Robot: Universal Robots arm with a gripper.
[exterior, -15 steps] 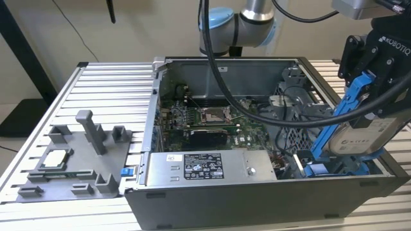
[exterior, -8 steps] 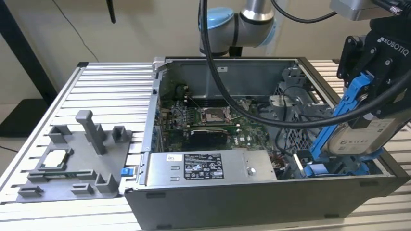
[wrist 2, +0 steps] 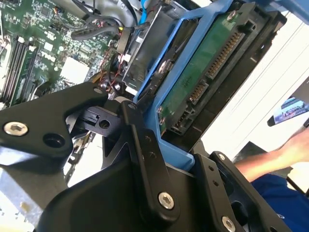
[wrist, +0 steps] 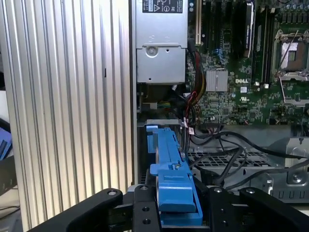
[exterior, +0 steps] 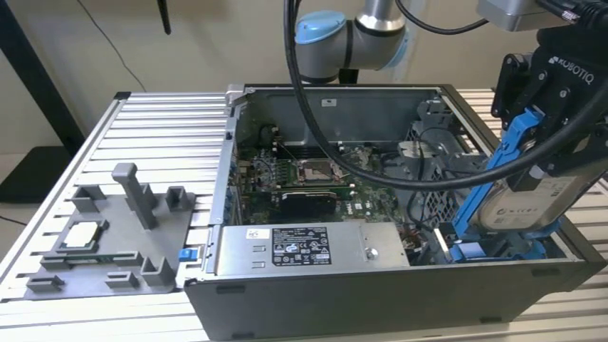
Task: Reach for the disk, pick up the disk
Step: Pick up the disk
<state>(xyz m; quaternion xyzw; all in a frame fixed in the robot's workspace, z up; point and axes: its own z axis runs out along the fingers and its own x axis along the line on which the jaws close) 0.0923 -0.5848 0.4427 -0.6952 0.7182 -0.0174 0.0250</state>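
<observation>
**Disk in the claw, over the drive bay**

I've got the gripper point(exterior: 542, 153) pinching the disk point(exterior: 537, 196) by its blue rails, above the open computer case point(exterior: 380, 299) at the exterior view's right. I judge a straight, slow lift is best, clear of the black cables point(wrist: 227, 150). The second wrist view shows the disk's green circuit board point(wrist 2: 203, 79); the exterior view shows its white label.

arm point(exterior: 354, 35): reaching in from above | gripper point(exterior: 549, 153): jaws clamped on disk point(exterior: 532, 196), pointing down
</observation>
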